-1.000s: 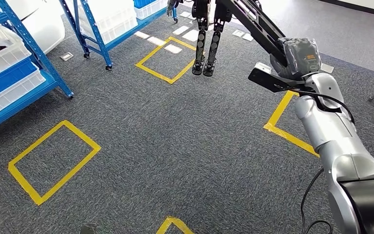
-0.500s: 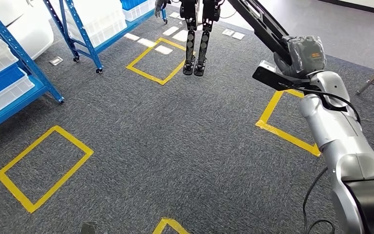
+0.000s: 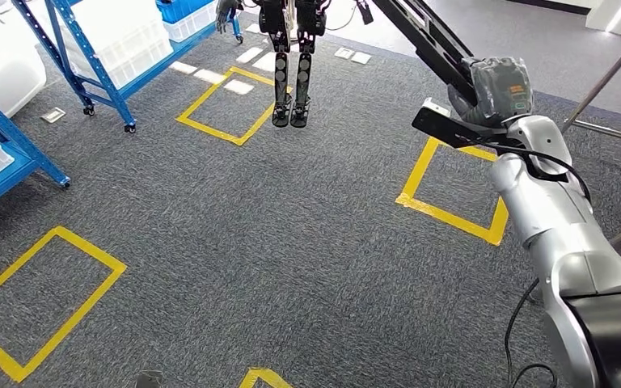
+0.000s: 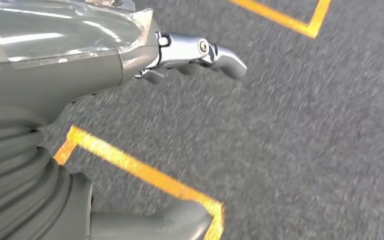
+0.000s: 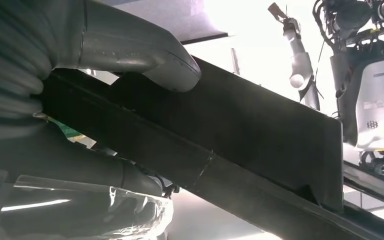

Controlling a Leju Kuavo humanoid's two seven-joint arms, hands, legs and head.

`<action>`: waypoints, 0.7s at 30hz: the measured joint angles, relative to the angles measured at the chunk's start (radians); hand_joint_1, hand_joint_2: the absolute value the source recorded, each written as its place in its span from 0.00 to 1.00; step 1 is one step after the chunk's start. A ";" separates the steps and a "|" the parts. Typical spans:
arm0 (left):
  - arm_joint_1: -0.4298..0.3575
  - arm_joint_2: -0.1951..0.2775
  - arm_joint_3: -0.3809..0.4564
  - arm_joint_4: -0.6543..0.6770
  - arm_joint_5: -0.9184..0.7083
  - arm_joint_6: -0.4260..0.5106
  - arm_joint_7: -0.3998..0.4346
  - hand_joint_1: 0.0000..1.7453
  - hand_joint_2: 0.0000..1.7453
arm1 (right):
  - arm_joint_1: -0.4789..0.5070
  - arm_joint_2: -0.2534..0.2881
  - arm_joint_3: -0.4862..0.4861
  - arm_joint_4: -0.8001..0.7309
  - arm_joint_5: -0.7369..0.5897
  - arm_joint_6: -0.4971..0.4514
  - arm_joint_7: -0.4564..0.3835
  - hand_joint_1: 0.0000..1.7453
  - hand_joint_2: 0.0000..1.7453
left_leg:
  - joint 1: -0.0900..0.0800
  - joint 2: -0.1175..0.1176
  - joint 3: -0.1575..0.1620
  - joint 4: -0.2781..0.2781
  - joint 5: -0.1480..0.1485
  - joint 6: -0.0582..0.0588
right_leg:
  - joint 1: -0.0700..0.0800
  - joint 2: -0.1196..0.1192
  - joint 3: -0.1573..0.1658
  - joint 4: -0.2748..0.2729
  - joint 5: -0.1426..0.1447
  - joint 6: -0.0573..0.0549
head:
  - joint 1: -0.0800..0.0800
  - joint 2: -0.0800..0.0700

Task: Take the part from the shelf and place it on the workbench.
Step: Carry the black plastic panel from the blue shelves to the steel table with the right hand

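My right hand [image 3: 496, 90], wrapped in clear film, grips a long black flat part [image 3: 424, 39] that slants up and away from it towards the top of the head view. Seen from the right wrist, the same black part [image 5: 240, 150] crosses the picture, with my grey thumb [image 5: 145, 52] lying over its edge. My left hand [image 4: 80, 60] hangs above the grey carpet and holds nothing; one silver finger [image 4: 215, 50] points straight out, apart from the thumb [image 4: 170, 222].
Blue shelves [image 3: 89, 56] with white bins stand at the back left, and another blue shelf [image 3: 0, 153] at the left edge. Another humanoid's dark legs [image 3: 291, 69] hang over a yellow tape square [image 3: 226, 105]. Metal frame legs [image 3: 606, 81] stand far right.
The whole picture has slid to the left, so the camera has turned to the right. My right hand keeps its hold on the black part.
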 joint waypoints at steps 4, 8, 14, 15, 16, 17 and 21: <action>0.000 -0.002 0.001 0.000 0.000 0.000 -0.002 0.00 1.00 | -0.002 -0.003 0.000 0.000 0.002 0.009 0.003 0.97 1.00 | 0.000 0.001 0.000 -0.015 0.002 -0.054 | -0.003 0.003 -0.010 0.002 0.002 -0.008 | 0.000 0.000; 0.000 -0.006 0.003 0.000 -0.001 0.000 -0.003 0.00 1.00 | -0.009 -0.004 0.000 0.000 0.002 0.014 0.010 0.97 1.00 | 0.000 0.000 -0.004 -0.010 0.002 -0.051 | -0.003 0.003 -0.012 0.002 0.003 -0.009 | 0.000 0.000; 0.000 -0.008 0.004 0.000 -0.001 0.000 -0.003 0.00 1.00 | -0.015 -0.006 0.000 0.000 0.002 0.017 0.012 0.97 1.00 | 0.000 -0.001 -0.009 -0.003 0.002 -0.046 | -0.003 0.002 -0.012 0.003 0.003 -0.009 | 0.000 0.000; 0.000 -0.008 0.004 0.000 -0.001 0.000 -0.003 0.00 1.00 | -0.015 -0.007 0.000 0.000 0.002 0.017 0.012 0.97 1.00 | 0.000 -0.001 -0.009 -0.002 0.002 -0.045 | -0.003 0.002 -0.012 0.003 0.003 -0.009 | 0.000 0.000; 0.000 -0.008 0.004 0.000 -0.001 0.000 -0.003 0.00 1.00 | -0.015 -0.008 0.000 0.000 0.002 0.017 0.012 0.97 1.00 | 0.000 -0.001 -0.009 -0.002 0.002 -0.045 | -0.003 0.002 -0.012 0.003 0.003 -0.008 | 0.000 0.000; 0.000 -0.009 0.004 0.000 -0.001 0.000 -0.003 0.00 1.00 | -0.015 -0.008 0.000 0.000 0.002 0.017 0.012 0.97 1.00 | 0.000 -0.001 -0.010 -0.001 0.001 -0.045 | -0.003 0.002 -0.012 0.003 0.003 -0.008 | 0.000 0.000; 0.000 -0.010 0.006 0.000 -0.003 0.000 -0.003 0.00 1.00 | -0.015 -0.012 0.000 0.000 0.002 0.017 0.012 0.97 1.00 | 0.000 -0.001 -0.012 0.002 0.001 -0.044 | -0.003 0.002 -0.014 0.005 0.003 -0.008 | 0.000 0.000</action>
